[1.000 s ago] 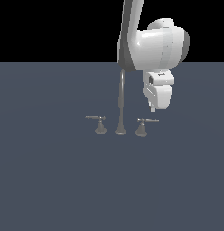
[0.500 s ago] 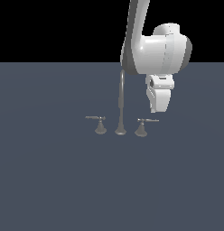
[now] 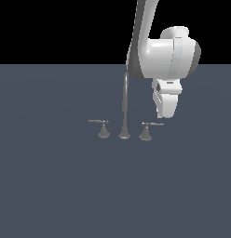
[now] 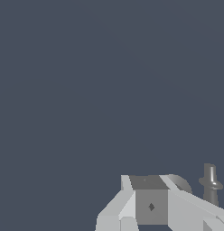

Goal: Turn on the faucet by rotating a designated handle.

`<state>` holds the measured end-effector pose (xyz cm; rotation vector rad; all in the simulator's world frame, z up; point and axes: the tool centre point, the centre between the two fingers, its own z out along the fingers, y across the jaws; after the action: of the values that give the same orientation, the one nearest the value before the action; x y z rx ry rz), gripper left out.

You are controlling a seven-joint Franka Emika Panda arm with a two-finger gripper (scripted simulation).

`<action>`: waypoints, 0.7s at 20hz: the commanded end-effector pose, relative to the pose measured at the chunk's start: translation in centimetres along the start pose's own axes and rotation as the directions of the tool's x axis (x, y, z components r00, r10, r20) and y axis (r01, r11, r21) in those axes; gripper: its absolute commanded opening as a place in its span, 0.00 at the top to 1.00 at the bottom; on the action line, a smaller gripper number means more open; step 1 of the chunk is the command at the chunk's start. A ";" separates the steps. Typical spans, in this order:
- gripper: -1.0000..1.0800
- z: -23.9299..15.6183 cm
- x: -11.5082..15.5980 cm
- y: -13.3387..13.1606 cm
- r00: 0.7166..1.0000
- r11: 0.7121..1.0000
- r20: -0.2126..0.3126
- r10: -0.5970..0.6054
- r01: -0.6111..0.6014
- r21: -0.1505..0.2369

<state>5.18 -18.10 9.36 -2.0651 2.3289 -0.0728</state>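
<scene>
A dull grey faucet [image 3: 124,109] stands on a flat, dark blue-grey worktop [image 3: 66,186]. Its tall thin gooseneck spout rises from a flared base, with a small lever handle on either side. The handle [image 3: 146,129] on the exterior view's right sits on a flared cone base, its thin lever pointing toward that view's right. The twin handle [image 3: 102,128] on the other side points its lever toward the exterior view's left. A white robot arm [image 3: 161,56] reaches down from above, and its pincer [image 3: 165,113] hangs just above and beside the lever of the right-hand handle, apparently not touching it. Whether the pincer is open or closed cannot be told. In the wrist view, the pincer's grey body fills the lower corner, with a grey faucet part beside it.
</scene>
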 end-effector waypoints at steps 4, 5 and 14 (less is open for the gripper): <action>1.00 2.7 -0.2 3.6 1.000 0.998 0.011 -0.014 0.015 -0.054; 1.00 2.6 -0.1 3.9 1.000 0.998 0.011 -0.014 0.015 -0.054; 1.00 2.3 -0.5 5.1 1.000 0.999 0.012 -0.018 0.018 -0.042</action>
<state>1.06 -18.49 7.37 -2.0759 2.3389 -0.0420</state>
